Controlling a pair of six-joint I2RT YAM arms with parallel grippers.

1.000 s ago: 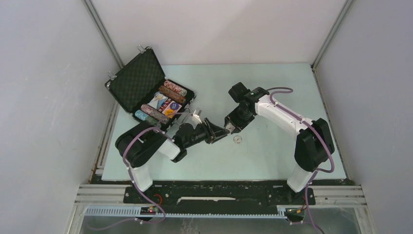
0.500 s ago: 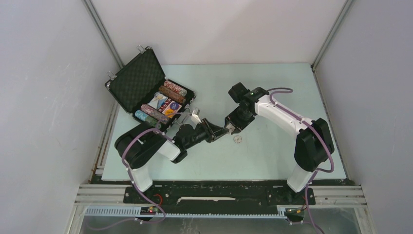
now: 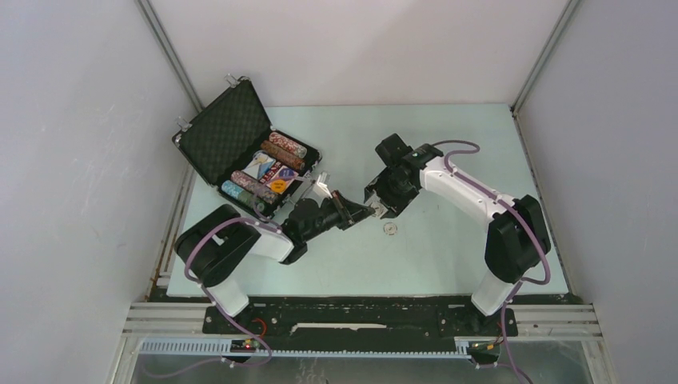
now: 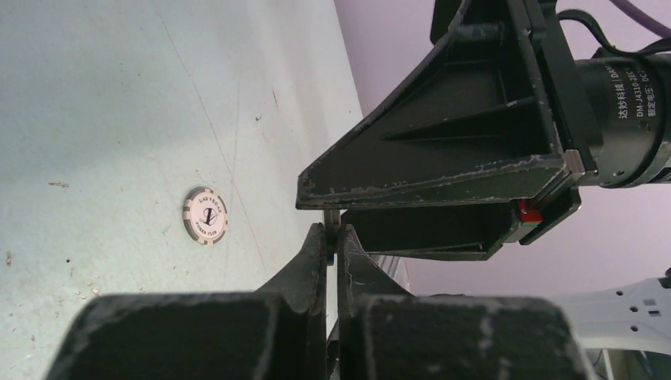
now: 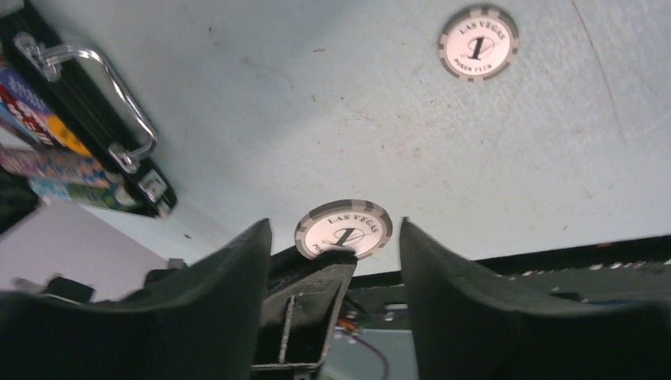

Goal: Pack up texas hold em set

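Note:
The black case [image 3: 228,136] lies open at the far left, with rows of multicoloured chips [image 3: 254,186] and card decks [image 3: 268,166] inside. My left gripper [image 3: 366,210] is shut on a grey-and-white poker chip [image 5: 344,228], seen edge-on in the left wrist view [image 4: 333,222]. My right gripper [image 3: 384,205] is open, its fingers [image 5: 237,285] on either side of that chip without touching it. A second grey-and-white chip [image 3: 390,229] lies flat on the table just right of both grippers; it also shows in the left wrist view [image 4: 205,215] and the right wrist view [image 5: 478,43].
The case's silver handle [image 5: 91,75] faces the grippers at the case's near edge. The pale green table [image 3: 448,160] is walled by white panels at the back and both sides. No blue button or red die shows.
The left arm's elbow has swung left and its gripper, with the chip, has shifted a little up and left. The right gripper stays around the chip.

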